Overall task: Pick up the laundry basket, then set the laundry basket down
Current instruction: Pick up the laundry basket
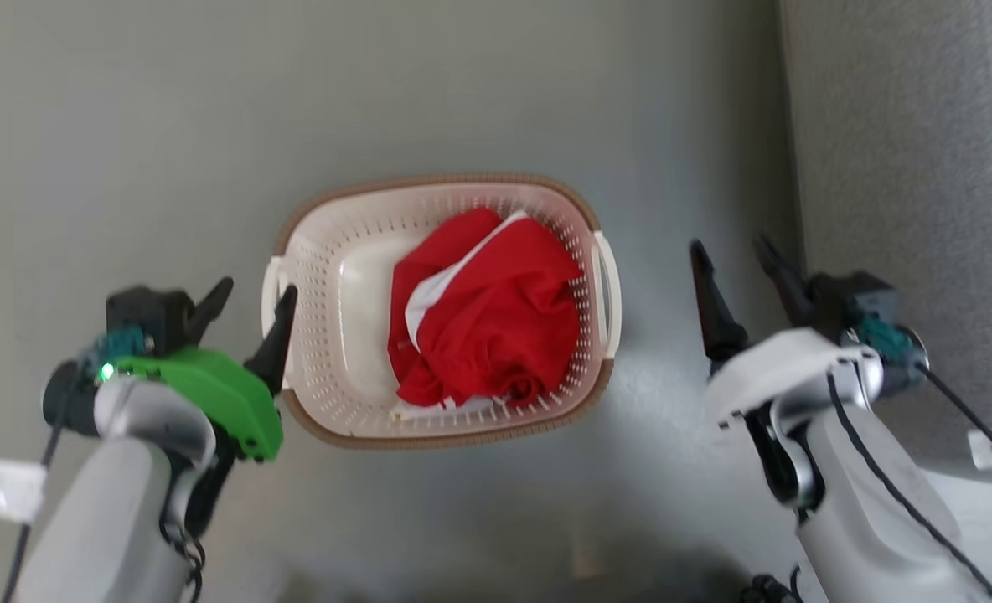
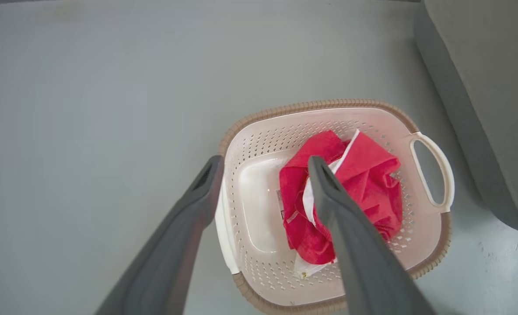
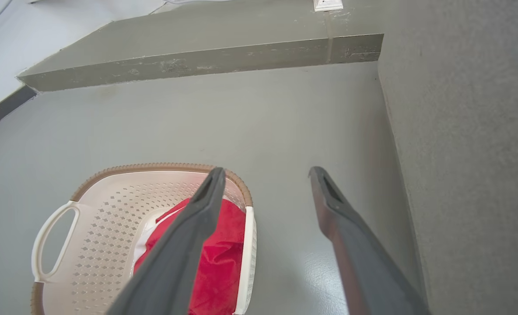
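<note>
You have: one cream-white perforated plastic laundry basket (image 1: 328,251), brown-rimmed, on grey floor (image 1: 127,126), crumpled red cloth (image 1: 496,310) inside. Left gripper (image 1: 258,289), fingers wide, at basket's left side; right gripper (image 1: 728,243), fingers wide, apart to basket's right.

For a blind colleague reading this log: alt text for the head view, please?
A cream laundry basket with a brown rim sits on a grey floor, holding crumpled red and white cloth. The robot's open left hand shows a finger on each side of the left handle; the open right hand is apart from the right handle.
</note>
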{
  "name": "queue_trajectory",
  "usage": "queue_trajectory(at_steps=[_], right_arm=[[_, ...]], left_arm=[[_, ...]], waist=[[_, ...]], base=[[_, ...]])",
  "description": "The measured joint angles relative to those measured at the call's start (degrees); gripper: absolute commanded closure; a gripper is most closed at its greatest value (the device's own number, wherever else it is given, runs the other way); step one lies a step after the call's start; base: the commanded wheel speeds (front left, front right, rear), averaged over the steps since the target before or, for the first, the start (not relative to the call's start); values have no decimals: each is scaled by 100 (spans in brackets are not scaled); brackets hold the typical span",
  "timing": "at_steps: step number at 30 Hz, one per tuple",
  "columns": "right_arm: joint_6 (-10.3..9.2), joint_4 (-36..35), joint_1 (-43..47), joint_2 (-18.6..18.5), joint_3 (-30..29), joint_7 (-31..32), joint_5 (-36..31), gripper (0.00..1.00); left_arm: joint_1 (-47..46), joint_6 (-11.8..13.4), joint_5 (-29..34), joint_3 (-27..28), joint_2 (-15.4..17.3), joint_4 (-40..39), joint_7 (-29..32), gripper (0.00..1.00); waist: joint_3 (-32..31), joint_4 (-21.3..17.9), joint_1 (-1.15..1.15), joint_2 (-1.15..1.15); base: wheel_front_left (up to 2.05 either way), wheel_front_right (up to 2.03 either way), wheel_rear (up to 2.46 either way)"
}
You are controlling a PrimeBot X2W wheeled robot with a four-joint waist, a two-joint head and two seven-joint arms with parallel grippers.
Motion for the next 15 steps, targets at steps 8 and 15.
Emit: queue_trajectory(at_steps=[8,15], right_arm=[[94,594,-820,18,300,121,-9,0],[185,949,-1481,18,522,126,-8,0]], left_arm=[[-781,-174,-192,-70,12,667,409,0],[-1419,-237,-212,-45,132,1123,566,0]], waist=[[656,-74,0,0],[1231,-123,0,0]], base=[[0,0,0],[0,0,0]])
